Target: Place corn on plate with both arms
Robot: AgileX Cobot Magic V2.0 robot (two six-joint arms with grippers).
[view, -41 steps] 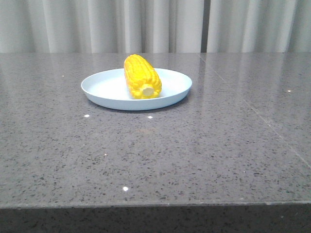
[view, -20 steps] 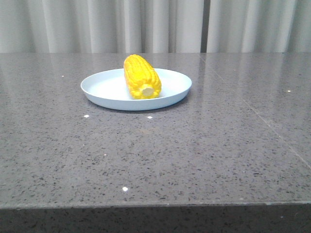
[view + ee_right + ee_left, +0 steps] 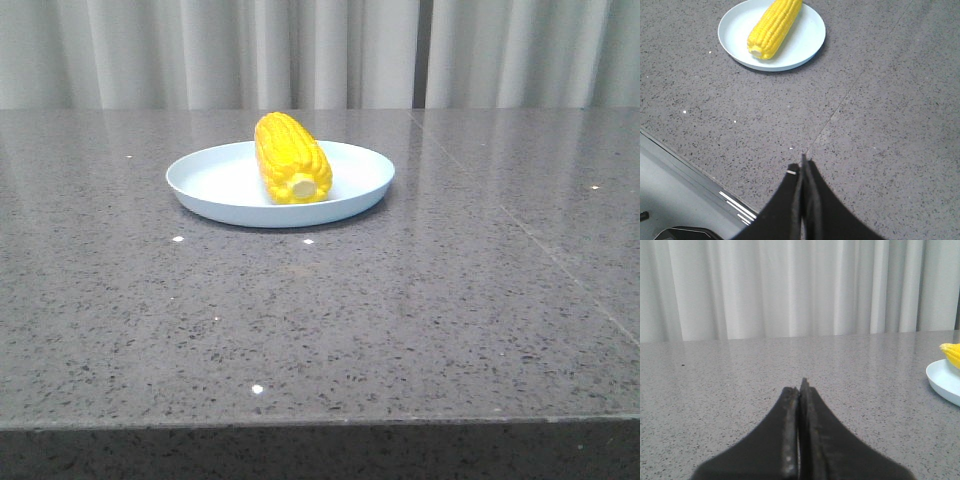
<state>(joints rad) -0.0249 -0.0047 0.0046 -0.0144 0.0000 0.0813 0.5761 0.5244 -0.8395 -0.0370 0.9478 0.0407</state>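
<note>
The yellow corn [image 3: 290, 158] lies on the pale blue-white plate [image 3: 215, 185] at the table's far middle, its flat paler end toward the front. The right wrist view shows the corn [image 3: 774, 27] on the plate [image 3: 805, 40], well away from my right gripper [image 3: 803, 162], which is shut and empty above the table near its front edge. My left gripper [image 3: 800, 385] is shut and empty, well above the table. The plate's rim [image 3: 942, 385] and the corn's tip [image 3: 951, 352] show at the edge of that view. No gripper shows in the front view.
The grey speckled stone table [image 3: 400, 310] has a thin seam [image 3: 560, 265] on its right side. White curtains [image 3: 300, 50] hang behind it. The table's front edge [image 3: 685, 162] lies close to my right gripper.
</note>
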